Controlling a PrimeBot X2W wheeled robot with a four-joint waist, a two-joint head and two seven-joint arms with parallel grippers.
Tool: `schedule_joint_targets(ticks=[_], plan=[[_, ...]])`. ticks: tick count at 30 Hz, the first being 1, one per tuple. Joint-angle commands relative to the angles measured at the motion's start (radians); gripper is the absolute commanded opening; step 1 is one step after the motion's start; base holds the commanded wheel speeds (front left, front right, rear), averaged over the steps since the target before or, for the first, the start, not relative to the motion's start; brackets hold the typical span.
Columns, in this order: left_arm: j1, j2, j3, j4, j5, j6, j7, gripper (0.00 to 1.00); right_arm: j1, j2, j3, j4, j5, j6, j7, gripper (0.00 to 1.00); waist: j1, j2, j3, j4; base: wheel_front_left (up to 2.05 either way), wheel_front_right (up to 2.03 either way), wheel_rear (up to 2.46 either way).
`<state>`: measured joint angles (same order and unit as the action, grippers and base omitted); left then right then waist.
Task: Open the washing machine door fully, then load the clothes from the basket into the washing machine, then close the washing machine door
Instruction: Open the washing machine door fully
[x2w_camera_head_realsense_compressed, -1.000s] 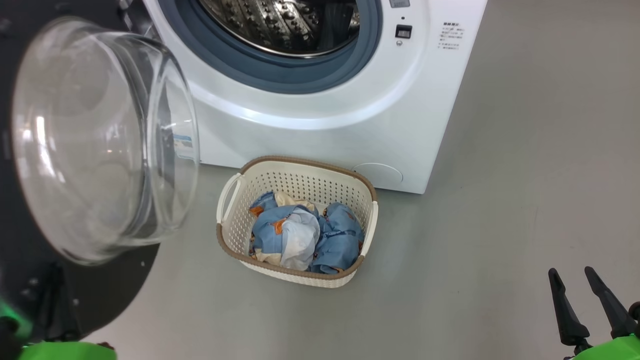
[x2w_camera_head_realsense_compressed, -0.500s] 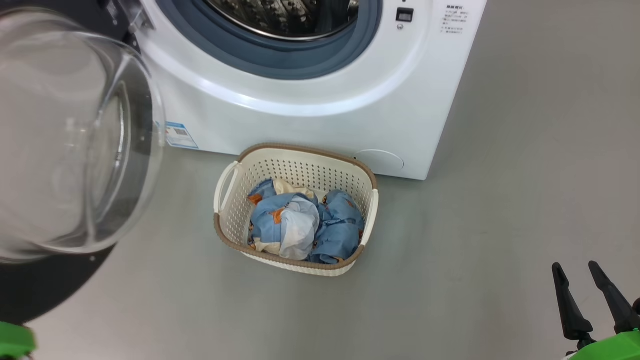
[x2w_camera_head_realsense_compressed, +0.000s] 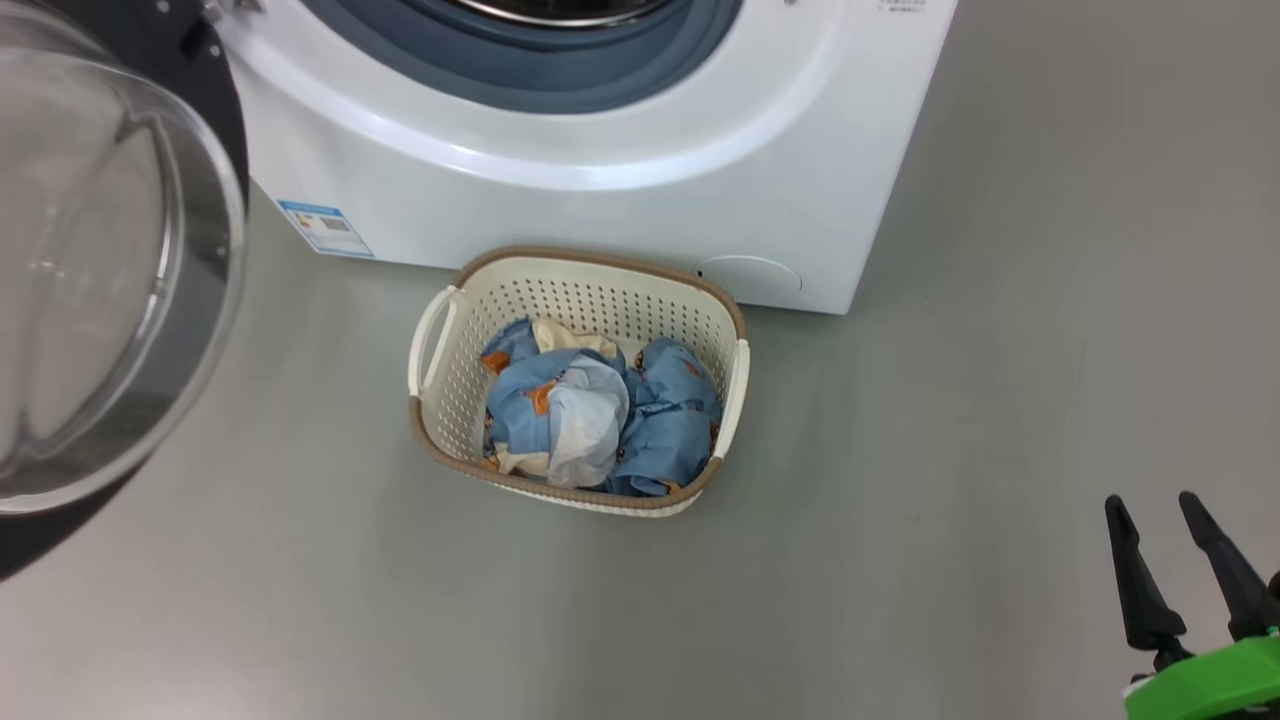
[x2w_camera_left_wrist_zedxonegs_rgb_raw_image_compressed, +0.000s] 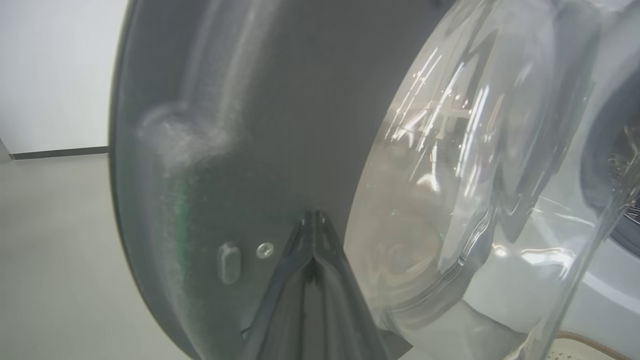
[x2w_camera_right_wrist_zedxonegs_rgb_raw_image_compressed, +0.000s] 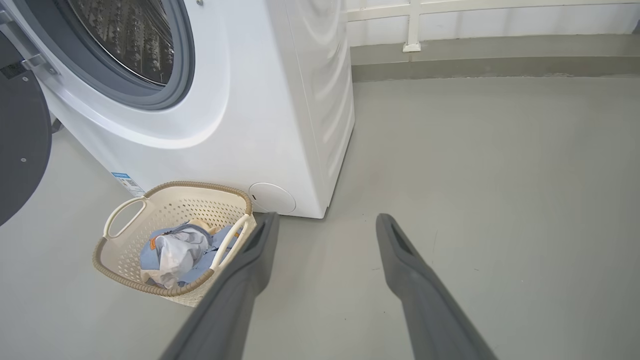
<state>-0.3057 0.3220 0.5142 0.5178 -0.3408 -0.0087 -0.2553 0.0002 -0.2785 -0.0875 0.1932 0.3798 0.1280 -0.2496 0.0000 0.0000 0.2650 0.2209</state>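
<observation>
The white washing machine (x2w_camera_head_realsense_compressed: 620, 170) stands at the top, its grey-blue ring and steel drum (x2w_camera_right_wrist_zedxonegs_rgb_raw_image_compressed: 125, 40) exposed. The washing machine door (x2w_camera_head_realsense_compressed: 90, 270) hangs open at the left, its clear glass bowl bulging from the black rim. The cream basket (x2w_camera_head_realsense_compressed: 440, 400) sits on the floor before the machine, with the light blue and white clothes (x2w_camera_head_realsense_compressed: 600, 410) bunched inside. My left gripper (x2w_camera_left_wrist_zedxonegs_rgb_raw_image_compressed: 314, 216) is shut, its tips at the door's dark inner face (x2w_camera_left_wrist_zedxonegs_rgb_raw_image_compressed: 240, 125) beside the glass; I cannot tell if they touch. My right gripper (x2w_camera_head_realsense_compressed: 1151, 499) stands open over bare floor, right of the basket (x2w_camera_right_wrist_zedxonegs_rgb_raw_image_compressed: 165, 210).
Grey floor (x2w_camera_head_realsense_compressed: 950, 450) spreads wide to the right of the basket and machine. A blue label (x2w_camera_head_realsense_compressed: 325, 228) and a round cover (x2w_camera_head_realsense_compressed: 750, 275) sit low on the machine's front. A white wall with a raised kerb (x2w_camera_right_wrist_zedxonegs_rgb_raw_image_compressed: 475, 55) runs behind.
The door has swung further left, away from the machine, uncovering the blue label. The head camera has shifted, sliding the whole scene upward. The right gripper has stayed open and still.
</observation>
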Motion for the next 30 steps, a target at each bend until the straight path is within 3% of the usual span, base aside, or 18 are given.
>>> schedule_joint_targets(ticks=[1,8,18,30], plan=[[-0.033,0.080,0.049,-0.007,0.004,0.001,-0.006,0.00,-0.018,-0.024,0.018,-0.025,-0.003,0.003,-0.012,1.00,0.0000,0.0000,0.010,-0.005,0.00,0.00,0.00],[-0.112,0.138,0.088,0.107,0.025,-0.023,-0.006,0.00,-0.027,-0.025,0.020,-0.026,-0.002,0.003,-0.012,1.00,0.0000,0.0000,0.034,-0.009,0.00,0.00,0.00],[-0.178,0.170,0.086,0.208,0.083,-0.034,-0.006,0.00,-0.035,-0.031,0.018,-0.023,-0.001,0.003,-0.012,1.00,0.0000,0.0000,0.038,-0.013,0.00,0.00,0.00],[-0.126,0.072,0.075,0.133,0.101,-0.052,-0.006,0.00,-0.013,-0.021,0.019,-0.017,-0.002,0.003,-0.012,1.00,0.0000,0.0000,-0.025,0.001,0.00,0.00,0.00]])
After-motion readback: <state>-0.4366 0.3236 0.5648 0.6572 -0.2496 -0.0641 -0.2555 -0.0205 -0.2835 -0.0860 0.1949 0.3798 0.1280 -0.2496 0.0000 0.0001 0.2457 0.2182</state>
